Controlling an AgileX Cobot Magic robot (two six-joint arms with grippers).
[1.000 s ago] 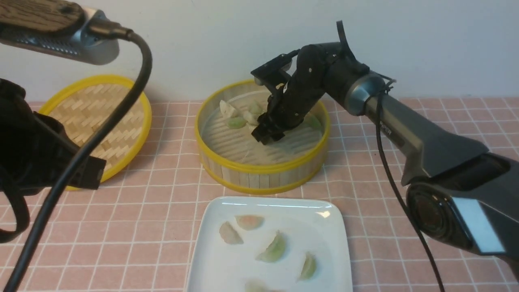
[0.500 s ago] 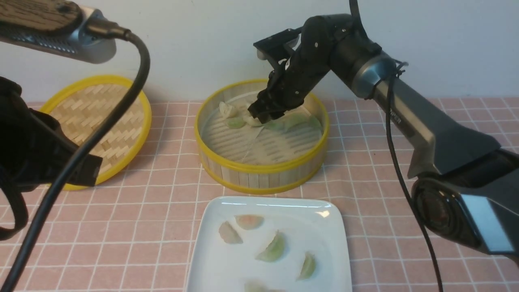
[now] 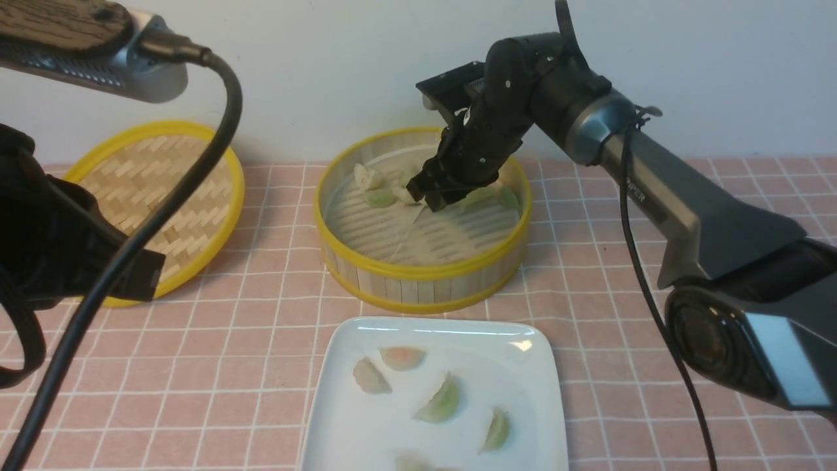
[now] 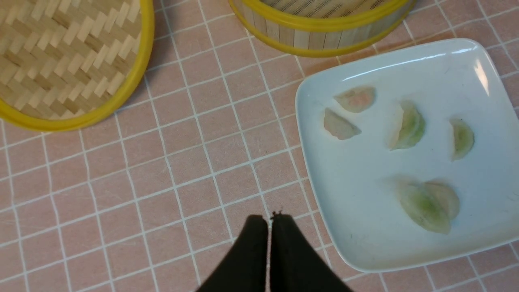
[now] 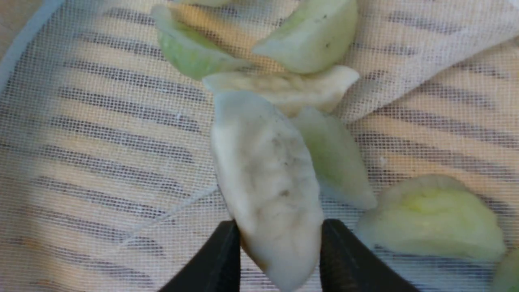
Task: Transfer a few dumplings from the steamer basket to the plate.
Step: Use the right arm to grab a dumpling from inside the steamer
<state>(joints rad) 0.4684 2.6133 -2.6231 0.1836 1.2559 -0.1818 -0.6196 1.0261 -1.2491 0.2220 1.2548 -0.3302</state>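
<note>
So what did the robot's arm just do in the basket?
The right hand rose a little over the pile, and now has a white dumpling between its fingers. The plate, the plate dumplings, the lid and the left arm stayed put.

Soft, even, fairly bright light; shadows are faint. Small glare marks the plate (image 3: pixel 431 325) rim at its upper right corner. The front view is hazy, with the near cable (image 3: pixel 131 248) blurred at left. In the right wrist close-up the central dumpling (image 5: pixel 267 182) is sharp and the frame edges are soft.
</note>
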